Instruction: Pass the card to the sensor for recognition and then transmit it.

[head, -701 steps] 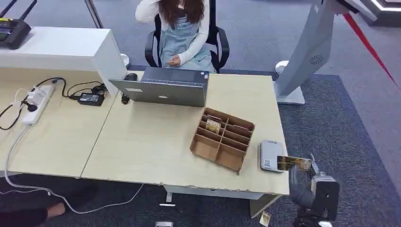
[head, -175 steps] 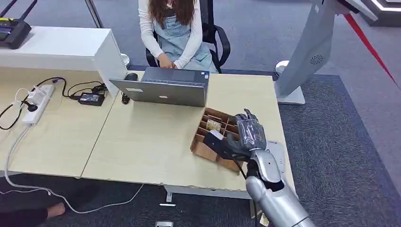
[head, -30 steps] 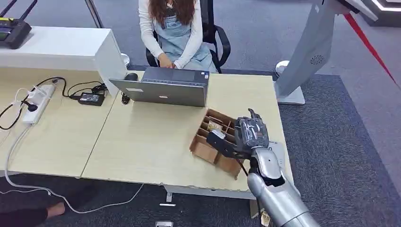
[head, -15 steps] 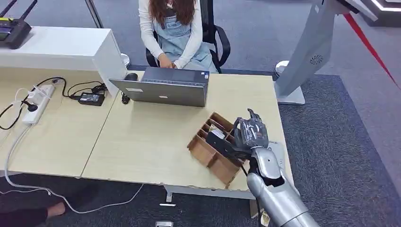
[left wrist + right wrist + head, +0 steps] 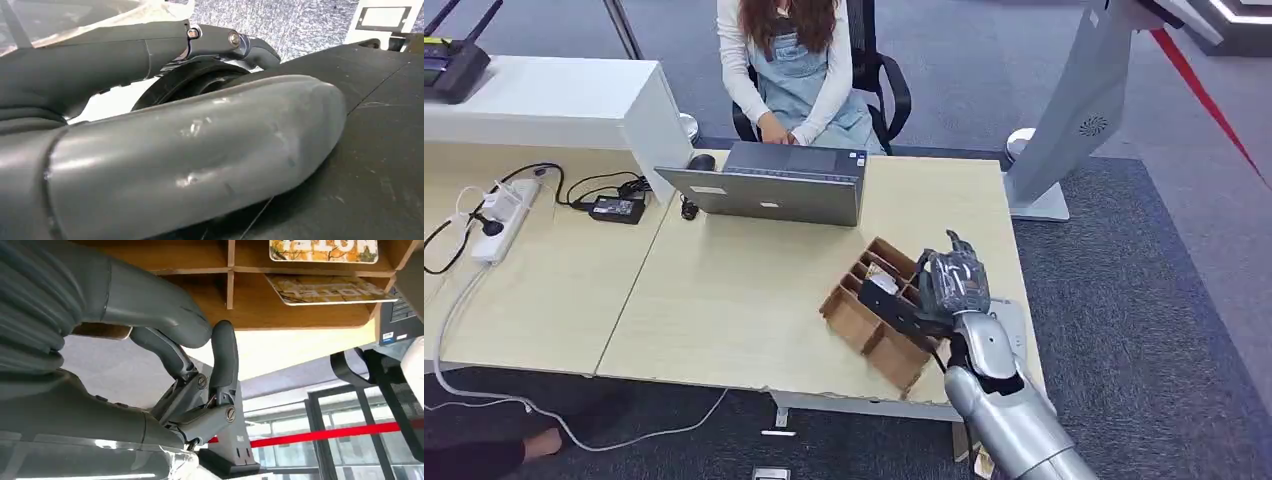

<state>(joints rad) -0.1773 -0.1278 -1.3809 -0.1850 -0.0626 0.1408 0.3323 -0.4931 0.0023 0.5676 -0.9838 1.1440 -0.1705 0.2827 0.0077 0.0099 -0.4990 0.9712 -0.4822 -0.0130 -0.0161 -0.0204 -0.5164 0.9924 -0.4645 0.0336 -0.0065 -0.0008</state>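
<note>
The right hand (image 5: pixel 944 285) is reaching over the wooden divided organizer (image 5: pixel 874 312) near the front right corner of the worktop (image 5: pixel 724 290). In the right wrist view, its thumb and fingers (image 5: pixel 222 352) are curling against the organizer's edge, and no card is showing between them; whether they are actually gripping the wood cannot be told. The organizer is sitting skewed to the worktop edge.

Two cards are lying in the organizer's compartments in the right wrist view: one with an orange printed face (image 5: pixel 324 250) is standing in a far cell, and a second card (image 5: pixel 327 290) is leaning in the neighbouring cell. In the head view, a pale card (image 5: pixel 882 283) is showing in a compartment just beside the hand.

The white sensor (image 5: pixel 1014 325) is lying flat on the worktop at the right edge, partly hidden behind the silver forearm.

The left hand (image 5: pixel 190 150) is appearing close to its wrist camera, its thumb lying over a dark surface; it is open.

A person (image 5: pixel 799 60) is sitting behind the worktop at an open laptop (image 5: pixel 769 185). A power strip (image 5: pixel 504 215) and a black adapter (image 5: pixel 617 207) are lying at the left.
</note>
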